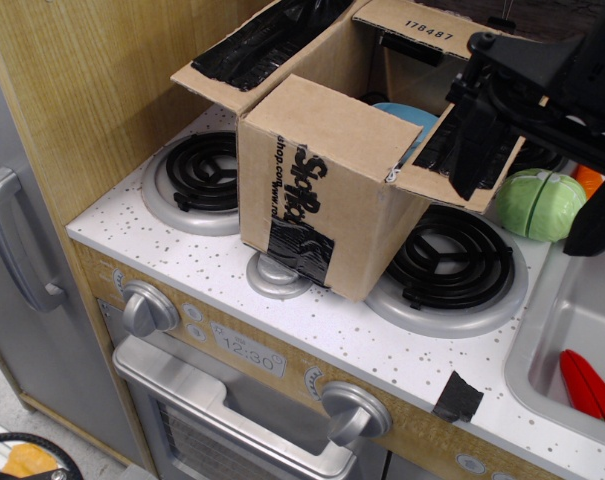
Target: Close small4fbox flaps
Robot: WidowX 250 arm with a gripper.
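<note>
The small4fbox [322,215] stands on the stovetop between the two burners, with "Shop" lettering and a black tape strip on its near side. Its flaps are open. The left long flap [257,45], lined with black tape, spreads out to the left. The far short flap [422,25], printed "178487", leans back. The near short flap [327,125] lies about level over the opening. The right long flap [462,165] hangs out to the right. My black gripper [474,135] hovers over that right flap, on or just above its tape. Its left jaw blends into the black tape.
A blue object [410,115] lies inside the box. A green toy cabbage [540,203] and an orange item [589,178] sit to the right. The sink [542,340] at the right holds a red toy [587,385]. A wooden wall [102,90] stands at the left. A scrap of black tape [457,397] lies on the front edge.
</note>
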